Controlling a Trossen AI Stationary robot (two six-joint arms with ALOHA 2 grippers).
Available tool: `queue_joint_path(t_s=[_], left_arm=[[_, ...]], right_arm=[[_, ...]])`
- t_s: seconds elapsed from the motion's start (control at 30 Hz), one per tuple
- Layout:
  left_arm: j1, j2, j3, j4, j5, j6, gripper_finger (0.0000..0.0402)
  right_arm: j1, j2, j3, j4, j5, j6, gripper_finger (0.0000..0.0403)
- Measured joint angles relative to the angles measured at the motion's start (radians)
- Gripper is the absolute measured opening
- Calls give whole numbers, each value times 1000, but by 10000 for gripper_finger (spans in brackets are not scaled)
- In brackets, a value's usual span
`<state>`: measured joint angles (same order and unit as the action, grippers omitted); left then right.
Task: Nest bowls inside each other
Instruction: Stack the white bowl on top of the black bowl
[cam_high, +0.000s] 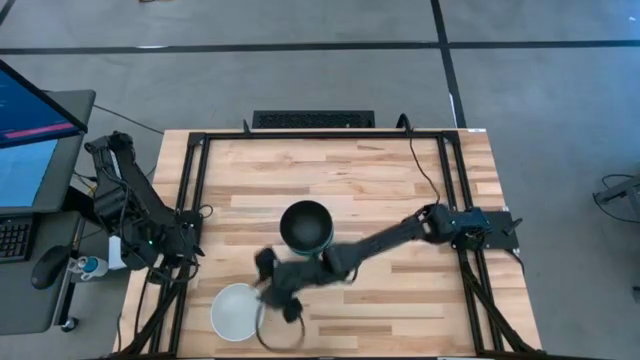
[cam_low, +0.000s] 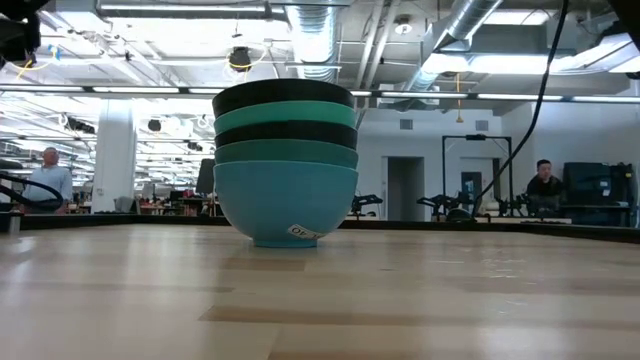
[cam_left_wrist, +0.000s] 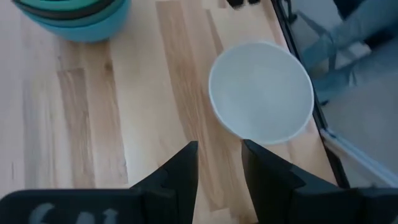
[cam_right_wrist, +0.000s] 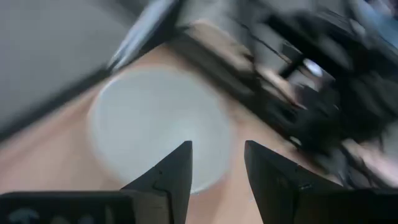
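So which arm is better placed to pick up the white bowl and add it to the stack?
Right, probably. The right gripper, fingers open, reaches to just beside the white bowl, with the stack close by. The left gripper also faces the bowl, but that arm sits folded at the table's left edge.

Stack of bowls (cam_low: 286, 165), showing from the top down: black, teal-green, black, a duller green-teal, and cyan at the base, which is carrying a small white sticker with dark print. Separate bowl (cam_high: 237, 311) is showing plain white, unpatterned. Desk (cam_high: 380, 180) is showing pale wood in striped light and tan planks inside a black frame; both arms are appearing black.
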<state>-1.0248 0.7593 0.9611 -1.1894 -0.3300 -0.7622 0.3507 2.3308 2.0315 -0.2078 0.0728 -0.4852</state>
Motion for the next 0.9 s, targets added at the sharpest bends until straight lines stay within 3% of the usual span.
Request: queue_joint_path(t_s=[0.13,0.27,0.43,0.57,0.77,0.9], left_arm=[[0,3,0,10,-25,-88,114],[0,33,0,25,-42,-143,114],[0,107,0,73,-155,-176,114],[0,164,-41,171,-142,-216,114],[0,185,-220,494,-97,-352,114],[5,192,-260,536,-98,-467,114]], right_arm=[[-40,-90,2,-32,-37,201,170],[-42,-187,1,-37,-105,251,170],[-32,-317,5,-74,-82,274,170],[-32,-337,1,-229,-70,299,170],[-20,-332,0,-292,-184,407,170],[-4,-330,0,-338,-178,439,170]])
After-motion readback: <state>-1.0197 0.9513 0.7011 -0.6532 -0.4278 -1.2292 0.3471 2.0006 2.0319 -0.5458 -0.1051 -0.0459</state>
